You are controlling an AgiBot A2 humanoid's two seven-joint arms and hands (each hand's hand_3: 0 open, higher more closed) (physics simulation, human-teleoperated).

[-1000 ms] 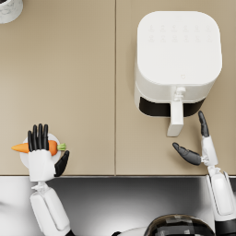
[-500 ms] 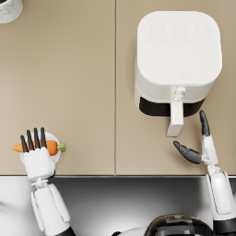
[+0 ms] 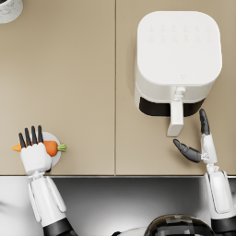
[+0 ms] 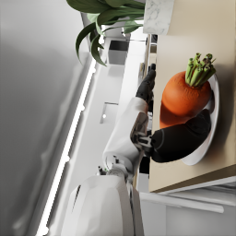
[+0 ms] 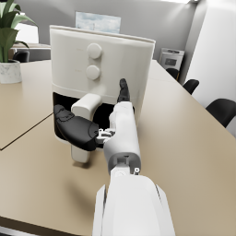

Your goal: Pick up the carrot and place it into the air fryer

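Left hand over the carrot on its small plate, fingers straight; grasp not clear. Right hand spread wide, empty, beside the air fryer handle.

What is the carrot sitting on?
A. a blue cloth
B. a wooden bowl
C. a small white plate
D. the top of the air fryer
C: the carrot lies on a small white plate near the table's front edge, with the left hand over it; the air fryer stands far off to the other side.
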